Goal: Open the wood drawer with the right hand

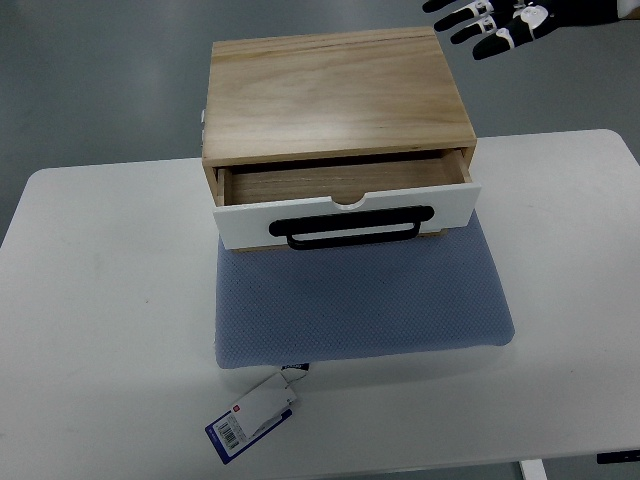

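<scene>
- White surface (100, 300) fills most of the view, grey floor behind it.
- Tag (252, 418) lies near the front edge, left of centre: white card on a blue backing with a barcode, joined by a thin string to the front edge of the mat.
- Blue-grey mat (370, 300) sits mid-surface, textured, rounded corners, with a small dark label at its front edge. It extends forward of the box.
- Wood box (335, 90) stands on the back part of the mat, light grain top, slightly rotated.
- Drawer (340, 205) is in the front of the box, partly pulled out: white front panel stands clear of the box, and the wood interior is visible behind it. Interior looks empty as far as it shows.
- Black handle (350, 228) runs across the white front, a flat loop, nothing touching it.
- Right hand (490, 20) is at the top right, over the floor behind the box, well apart from the drawer. Black with white joints, fingers (452, 17) spread and extended, holding nothing.
</scene>
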